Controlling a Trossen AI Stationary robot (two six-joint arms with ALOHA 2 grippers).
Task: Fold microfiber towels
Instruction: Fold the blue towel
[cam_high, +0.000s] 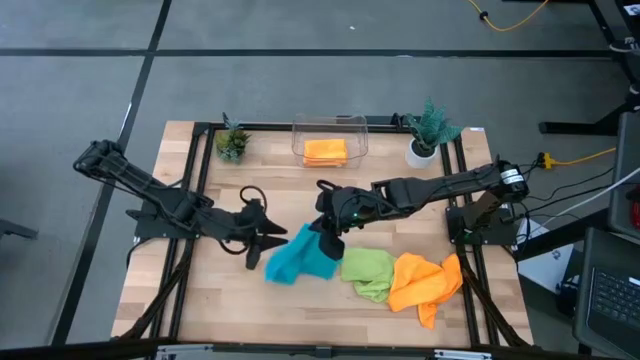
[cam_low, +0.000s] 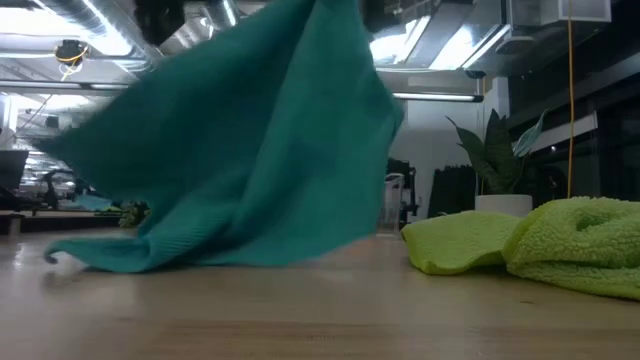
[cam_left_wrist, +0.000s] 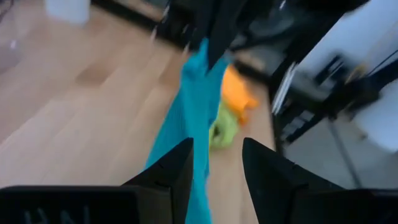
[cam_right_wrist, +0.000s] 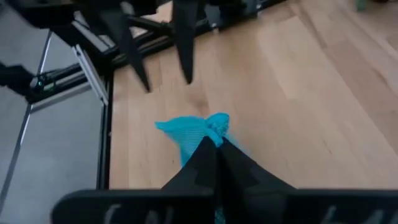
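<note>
My right gripper (cam_high: 326, 226) is shut on the teal-blue towel (cam_high: 298, 258) and holds it up over the middle of the table. My left gripper (cam_high: 278, 238) stands open just left of the towel, its fingers (cam_left_wrist: 174, 168) short of the hanging cloth (cam_left_wrist: 189, 112), touching nothing. The lime green towel (cam_high: 367, 272) and an orange towel (cam_high: 425, 283) lie crumpled on the table to the right. Another orange towel (cam_high: 325, 150) lies folded in the clear bin (cam_high: 300, 128) at the back. My right gripper pinches a bunched tip of the teal-blue towel (cam_right_wrist: 211, 124) between its two shut fingers, which slant down from the table's right side. The cloth hangs spread below the fingers, and its lower edge (cam_low: 120, 260) rests on the table.
Two small potted plants (cam_high: 232, 143) (cam_high: 430, 128) stand at the back, on either side of the bin. A black frame (cam_high: 200, 180) runs along the table's sides. Bare wood shows at the near left (cam_high: 190, 300).
</note>
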